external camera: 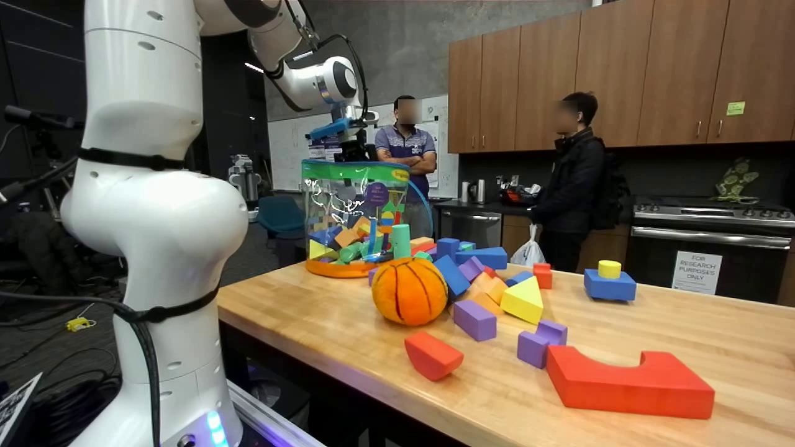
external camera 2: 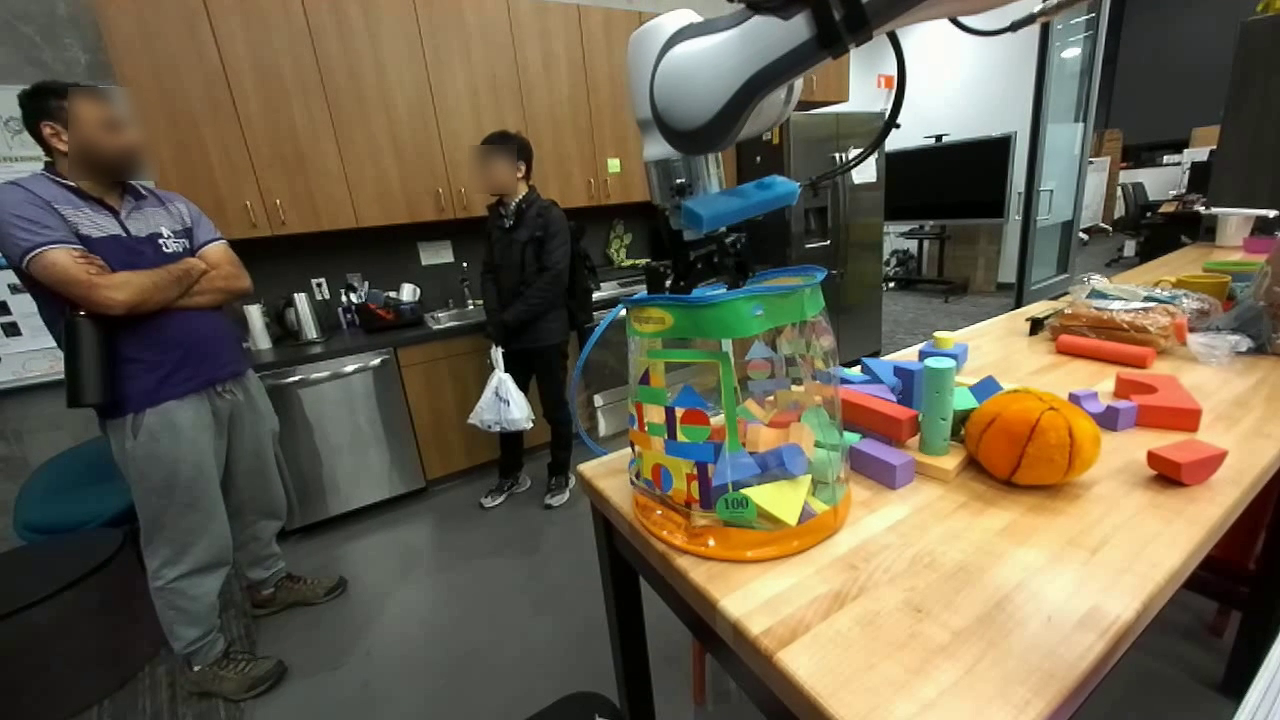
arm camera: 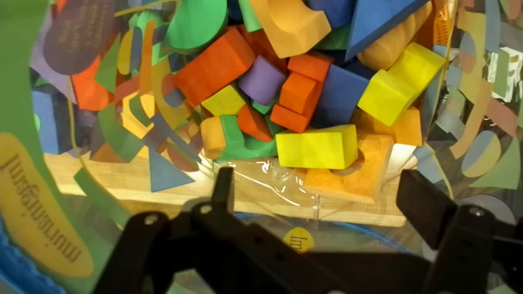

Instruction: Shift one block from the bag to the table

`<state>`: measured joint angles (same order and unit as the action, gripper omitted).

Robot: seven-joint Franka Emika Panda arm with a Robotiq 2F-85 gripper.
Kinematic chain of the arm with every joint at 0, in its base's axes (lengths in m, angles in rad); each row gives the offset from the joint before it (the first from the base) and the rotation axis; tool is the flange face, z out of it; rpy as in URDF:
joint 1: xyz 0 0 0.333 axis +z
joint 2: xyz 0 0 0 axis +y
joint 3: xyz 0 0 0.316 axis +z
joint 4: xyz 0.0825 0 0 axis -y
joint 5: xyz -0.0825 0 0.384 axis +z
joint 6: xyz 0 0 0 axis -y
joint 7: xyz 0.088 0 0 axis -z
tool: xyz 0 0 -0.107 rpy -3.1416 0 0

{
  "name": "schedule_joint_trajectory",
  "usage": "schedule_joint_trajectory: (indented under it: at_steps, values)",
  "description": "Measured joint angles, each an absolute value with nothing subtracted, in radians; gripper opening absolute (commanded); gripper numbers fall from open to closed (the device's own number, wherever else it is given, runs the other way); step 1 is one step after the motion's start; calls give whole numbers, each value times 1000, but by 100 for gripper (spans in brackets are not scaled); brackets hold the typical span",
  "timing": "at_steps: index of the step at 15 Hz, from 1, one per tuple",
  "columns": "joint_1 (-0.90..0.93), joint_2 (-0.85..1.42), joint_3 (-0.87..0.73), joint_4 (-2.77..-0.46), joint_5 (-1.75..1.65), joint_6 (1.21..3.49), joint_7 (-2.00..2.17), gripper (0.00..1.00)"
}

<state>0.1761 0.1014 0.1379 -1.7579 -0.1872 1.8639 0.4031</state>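
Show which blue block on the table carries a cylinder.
The blue block apart from the block pile in an exterior view: it alone has the yellow cylinder on top.

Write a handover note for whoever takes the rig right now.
Gripper: open, holding nothing, pointing down at the mouth of the bag.
Bag: upright near a corner of the table, many blocks inside.
Table: loose blocks and an orange ball lie outside the bag.
Done: gripper is at the open bag; no block gripped. Whether the loose ones came from it, I cannot tell.
Left: reach in, grip one block, lift it out onto the table. A yellow block overlapping an orange one in the wrist view may be a handy pick.
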Motion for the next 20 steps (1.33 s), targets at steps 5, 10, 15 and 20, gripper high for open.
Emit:
schedule_joint_trajectory:
  at_steps: [5,10,15,20]
  values:
    - [172,128,128,-1753,-183,1855,403,100]
    - [180,153,130,-1753,-164,1825,403,100]
    - [202,175,139,-1754,-159,1816,404,100]
    - [225,181,146,-1752,-160,1816,413,100]
